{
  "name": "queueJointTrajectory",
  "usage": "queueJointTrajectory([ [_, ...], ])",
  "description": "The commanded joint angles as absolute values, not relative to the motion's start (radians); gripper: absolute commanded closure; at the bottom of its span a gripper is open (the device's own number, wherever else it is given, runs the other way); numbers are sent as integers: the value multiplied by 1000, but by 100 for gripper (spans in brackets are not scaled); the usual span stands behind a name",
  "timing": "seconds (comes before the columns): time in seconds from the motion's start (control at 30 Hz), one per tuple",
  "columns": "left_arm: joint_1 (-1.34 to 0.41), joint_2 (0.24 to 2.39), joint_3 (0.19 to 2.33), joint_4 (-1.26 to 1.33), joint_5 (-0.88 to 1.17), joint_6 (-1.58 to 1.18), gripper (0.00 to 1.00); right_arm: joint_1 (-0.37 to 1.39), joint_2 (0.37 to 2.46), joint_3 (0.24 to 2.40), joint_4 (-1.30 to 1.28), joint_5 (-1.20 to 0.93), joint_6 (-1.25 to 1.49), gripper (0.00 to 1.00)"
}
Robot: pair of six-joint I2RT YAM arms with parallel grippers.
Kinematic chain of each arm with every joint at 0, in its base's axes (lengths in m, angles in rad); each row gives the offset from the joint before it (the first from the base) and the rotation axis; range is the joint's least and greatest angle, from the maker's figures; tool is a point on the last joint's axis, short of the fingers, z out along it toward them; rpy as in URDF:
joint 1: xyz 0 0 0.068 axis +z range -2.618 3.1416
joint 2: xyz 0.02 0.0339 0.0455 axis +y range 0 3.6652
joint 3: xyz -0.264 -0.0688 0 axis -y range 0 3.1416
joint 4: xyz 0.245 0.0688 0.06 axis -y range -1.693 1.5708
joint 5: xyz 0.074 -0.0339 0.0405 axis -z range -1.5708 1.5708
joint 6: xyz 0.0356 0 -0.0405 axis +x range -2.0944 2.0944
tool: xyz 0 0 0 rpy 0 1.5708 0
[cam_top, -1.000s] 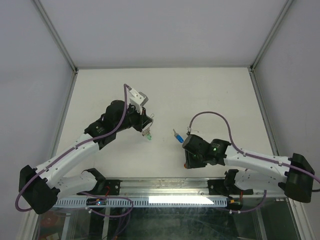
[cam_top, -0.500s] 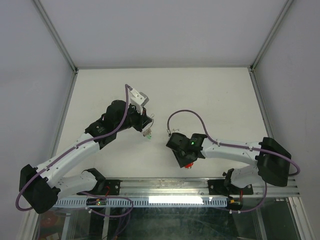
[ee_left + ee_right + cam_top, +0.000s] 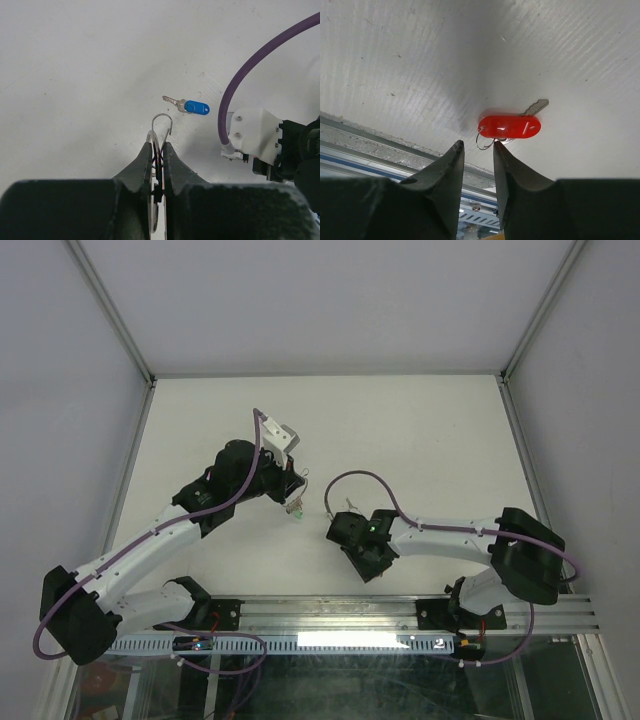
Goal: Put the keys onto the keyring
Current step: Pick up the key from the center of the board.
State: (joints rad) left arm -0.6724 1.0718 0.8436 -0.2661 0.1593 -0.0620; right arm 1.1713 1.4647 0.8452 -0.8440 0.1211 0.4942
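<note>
Starting with the left end effector (image 3: pixel 291 495) — from the top camera I see it out over the middle of the table (image 3: pixel 420 420), tipped down, with the green key (image 3: pixel 297 510) showing right at its tip. From up here I cannot tell how its fingers stand. Close by on the right, the right end effector (image 3: pixel 364 566) points almost straight down at the table. Its own arm hides what is under it.

On the left wrist camera the two fingers are squeezed together on the keyring (image 3: pixel 162 121). A thin silver loop of wire sticks out past the tips, and its end is open like a hook. The blue key (image 3: pixel 192 106) lies flat on the table a little beyond the loop, not touching it. A purple cable (image 3: pixel 245 75) and a white block (image 3: pixel 252 132) of the other arm are on the right.

On the right wrist camera the fingers have a narrow gap and hold nothing. The red key (image 3: pixel 510 126) lies flat on the table just past the tips — its small ring (image 3: pixel 484 142) sits right by the gap. A metal rail (image 3: pixel 370 145) runs along the lower left.
</note>
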Motion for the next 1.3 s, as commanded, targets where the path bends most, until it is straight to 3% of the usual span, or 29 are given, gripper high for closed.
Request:
queueJointTrajectory([
  [0.0, -667, 1068, 857, -218, 183, -50, 100, 1184, 1476, 900, -848, 118, 471, 68],
  [0.73, -666, 1069, 857, -218, 198, -48, 100, 1204, 1541, 912, -874, 193, 462, 73],
  [1.0, -667, 1068, 857, -219, 196, -47, 100, 1206, 1534, 927, -857, 216, 457, 86],
  [1.13, -667, 1066, 856, -218, 194, -44, 100, 1206, 1495, 932, -868, 240, 459, 100],
  [1.27, -666, 1066, 856, -218, 196, -43, 100, 1194, 1391, 933, -850, 187, 440, 100],
])
